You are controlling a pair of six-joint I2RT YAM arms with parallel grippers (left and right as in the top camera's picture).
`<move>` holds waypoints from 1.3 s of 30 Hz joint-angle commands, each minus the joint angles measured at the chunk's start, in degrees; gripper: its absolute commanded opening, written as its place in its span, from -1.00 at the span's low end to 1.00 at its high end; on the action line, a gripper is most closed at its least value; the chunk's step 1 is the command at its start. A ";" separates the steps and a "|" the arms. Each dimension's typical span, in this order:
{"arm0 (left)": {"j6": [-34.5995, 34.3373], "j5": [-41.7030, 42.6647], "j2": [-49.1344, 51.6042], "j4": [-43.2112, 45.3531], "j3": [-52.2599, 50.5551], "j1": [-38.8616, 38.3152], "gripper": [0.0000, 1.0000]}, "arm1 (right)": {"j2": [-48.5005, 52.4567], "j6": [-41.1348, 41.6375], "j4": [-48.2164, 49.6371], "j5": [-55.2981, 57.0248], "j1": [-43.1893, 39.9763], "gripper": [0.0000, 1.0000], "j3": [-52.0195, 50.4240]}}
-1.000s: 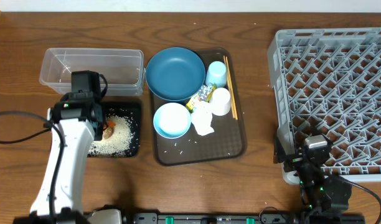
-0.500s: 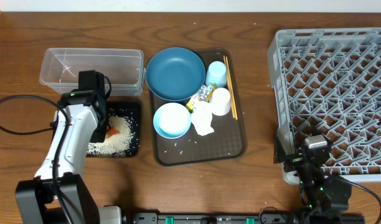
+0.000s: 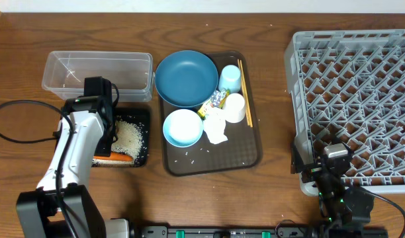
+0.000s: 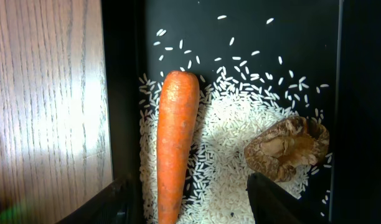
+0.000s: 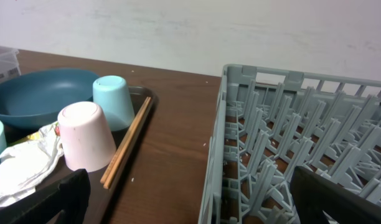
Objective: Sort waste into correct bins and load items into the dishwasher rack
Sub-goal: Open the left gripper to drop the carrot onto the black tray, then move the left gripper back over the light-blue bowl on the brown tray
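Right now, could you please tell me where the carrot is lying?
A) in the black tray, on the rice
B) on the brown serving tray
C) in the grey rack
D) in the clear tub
A: the left wrist view shows the carrot lying on the rice inside the black tray, beside a brown lump.

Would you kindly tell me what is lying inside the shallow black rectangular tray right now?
The shallow black tray holds an orange carrot lying on white rice grains, with a brown food lump beside it, not touching. The floor under the rice is covered.
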 commanded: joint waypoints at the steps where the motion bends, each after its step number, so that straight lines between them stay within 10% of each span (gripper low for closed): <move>1: 3.58 -1.16 -0.04 -0.37 0.02 0.24 0.18 | -0.20 -0.74 -0.07 -0.24 -0.22 0.98 -0.20; 21: 29.05 23.63 -14.86 2.71 0.20 -8.96 0.74 | -0.20 -0.74 -0.07 -0.24 -0.22 0.99 -0.20; 39: 30.18 20.57 -7.65 5.46 0.17 -32.70 0.96 | -0.17 -0.74 -0.07 -0.24 -0.22 0.99 -0.20</move>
